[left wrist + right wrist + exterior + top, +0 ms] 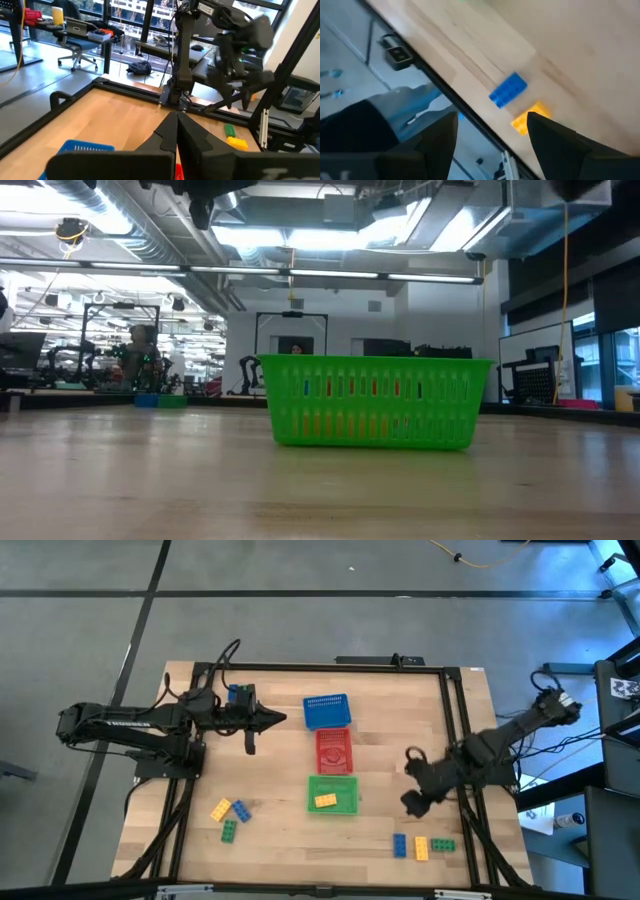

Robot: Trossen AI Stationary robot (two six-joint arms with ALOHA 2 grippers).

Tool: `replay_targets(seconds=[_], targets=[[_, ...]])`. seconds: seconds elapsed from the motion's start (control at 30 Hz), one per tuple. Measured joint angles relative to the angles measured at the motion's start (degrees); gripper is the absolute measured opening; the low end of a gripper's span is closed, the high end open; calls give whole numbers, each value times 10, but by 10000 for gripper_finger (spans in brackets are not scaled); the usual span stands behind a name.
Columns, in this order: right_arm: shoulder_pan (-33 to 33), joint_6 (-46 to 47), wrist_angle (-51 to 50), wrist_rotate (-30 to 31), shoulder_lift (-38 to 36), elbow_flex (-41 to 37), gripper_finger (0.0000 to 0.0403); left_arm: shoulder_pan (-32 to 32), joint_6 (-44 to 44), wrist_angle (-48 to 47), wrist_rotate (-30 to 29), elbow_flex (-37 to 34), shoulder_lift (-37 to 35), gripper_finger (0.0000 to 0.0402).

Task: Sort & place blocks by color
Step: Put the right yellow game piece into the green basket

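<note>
High view: L gripper hangs nr the bench's far-left part, beside the blue basket, fingers pinched fully shut, nothing visibly held. R gripper is w/ fingers spread wide, empty, above the trio of blocks at the near-right edge. Judgement: pick step for R; next it must drop onto one block, close, carry to its matching basket.

Three mesh baskets, blue, red and green, sit on a pale wood-grain table. Yellow, blue and green blocks lie at seven o'clock; another yellow block lies in the green basket. Both arms are dark.
</note>
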Motion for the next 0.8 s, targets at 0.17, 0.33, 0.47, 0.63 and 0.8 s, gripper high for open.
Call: replay_targets(seconds=[0.17,0.33,0.47,0.63,0.8], targets=[[86,151,-1,25,42,0,242,0,-10,-7,0,0,0,0],[148,271,0,30,94,0,242,0,-12,-6,0,0,0,0],[181,339,9,30,136,0,242,0,-14,-6,0,0,0,0],[198,373,24,29,185,0,242,0,-14,-6,0,0,0,0],[199,375,38,30,229,0,242,0,-14,-6,-1,0,0,0]])
